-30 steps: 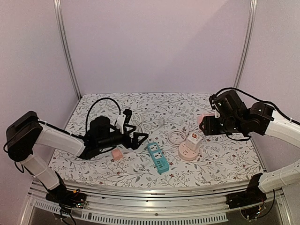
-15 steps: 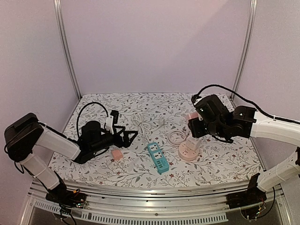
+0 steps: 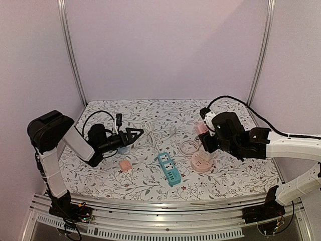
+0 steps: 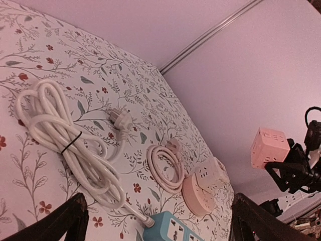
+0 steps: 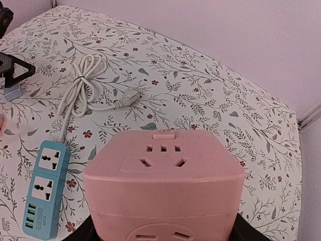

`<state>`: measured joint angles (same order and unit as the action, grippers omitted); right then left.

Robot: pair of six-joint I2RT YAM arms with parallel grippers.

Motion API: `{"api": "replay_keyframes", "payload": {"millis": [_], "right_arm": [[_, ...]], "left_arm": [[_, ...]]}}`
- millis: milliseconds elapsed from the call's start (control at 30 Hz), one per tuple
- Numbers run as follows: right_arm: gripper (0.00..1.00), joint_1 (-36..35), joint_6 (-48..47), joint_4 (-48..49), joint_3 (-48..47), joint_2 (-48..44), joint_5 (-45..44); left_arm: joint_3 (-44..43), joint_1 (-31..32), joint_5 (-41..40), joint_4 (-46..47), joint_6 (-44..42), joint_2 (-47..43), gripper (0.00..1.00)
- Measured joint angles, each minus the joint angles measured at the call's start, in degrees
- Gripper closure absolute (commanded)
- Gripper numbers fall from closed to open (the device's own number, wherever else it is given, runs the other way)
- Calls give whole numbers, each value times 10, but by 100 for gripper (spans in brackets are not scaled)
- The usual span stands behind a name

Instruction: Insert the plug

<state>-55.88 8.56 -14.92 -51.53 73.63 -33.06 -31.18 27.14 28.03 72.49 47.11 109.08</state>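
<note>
Smooth pink plastic cube socket (image 5: pixel 163 170) pinched in right tool (image 3: pixel 204 134), left tool (image 3: pixel 134 133) spread wide

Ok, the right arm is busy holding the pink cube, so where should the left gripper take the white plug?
Take the white plug by its moulded body, from above, fingers across its width. It lies flat at the free end of the coiled cable, clear of the loops, so the open left gripper likely has room either side.

- Power strip (image 3: pixel 169 168) mid-surface (image 3: pixel 235 175), just before cable bundle (image 3: pixel 153 131).
- Round socket (image 3: pixel 202 162) right of strip, small adapter (image 3: pixel 125 165) left.
- Cube socket (image 3: pixel 202 128) in right hand (image 3: pixel 206 136).
</note>
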Motion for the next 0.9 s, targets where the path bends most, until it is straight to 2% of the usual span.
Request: {"api": "replay_keyframes", "payload": {"millis": [200, 433, 633, 900], "right_arm": [[100, 0, -55, 48, 41, -24, 34], [100, 0, -126, 80, 42, -26, 79], [100, 0, -181, 103, 42, -26, 127], [100, -1, -247, 148, 51, -23, 224]], "left_arm": [[-12, -16, 30, -34, 51, 3, 1], [-59, -9, -3, -247, -9, -123, 1], [-111, 41, -39, -418, -80, -208, 2], [-162, 122, -57, -581, -131, -249, 4]]}}
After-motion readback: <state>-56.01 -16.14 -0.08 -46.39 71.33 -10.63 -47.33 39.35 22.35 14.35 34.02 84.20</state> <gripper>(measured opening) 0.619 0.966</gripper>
